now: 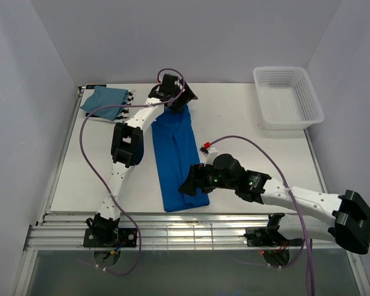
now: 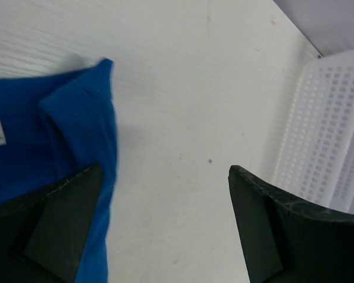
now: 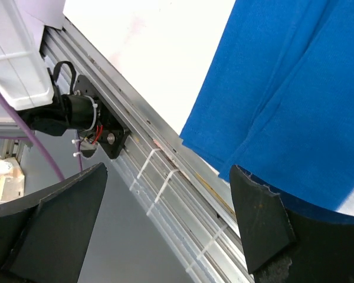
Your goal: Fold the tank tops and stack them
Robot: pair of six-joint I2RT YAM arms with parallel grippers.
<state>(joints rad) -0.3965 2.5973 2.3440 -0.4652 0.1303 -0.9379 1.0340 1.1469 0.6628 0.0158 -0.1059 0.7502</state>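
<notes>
Royal blue tank top (image 1: 176,157) lying as long strip mid-tabletop (image 1: 253,172). Left claw (image 2: 165,230) hovering open at far end, right claw (image 3: 168,230) open at near hem. Crosswise fold likely starting; next move calling for pinching an end.

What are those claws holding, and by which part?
Nothing: the left end effector and right end effector both stand open, one at each end of the royal blue tank top.

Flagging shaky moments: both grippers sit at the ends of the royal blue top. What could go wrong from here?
The left gripper straddles only a corner of the royal blue tank top; closing may pinch one layer and undo the fold. The hem by the right gripper lies at the table edge; a nudge could drag it onto the rails.
</notes>
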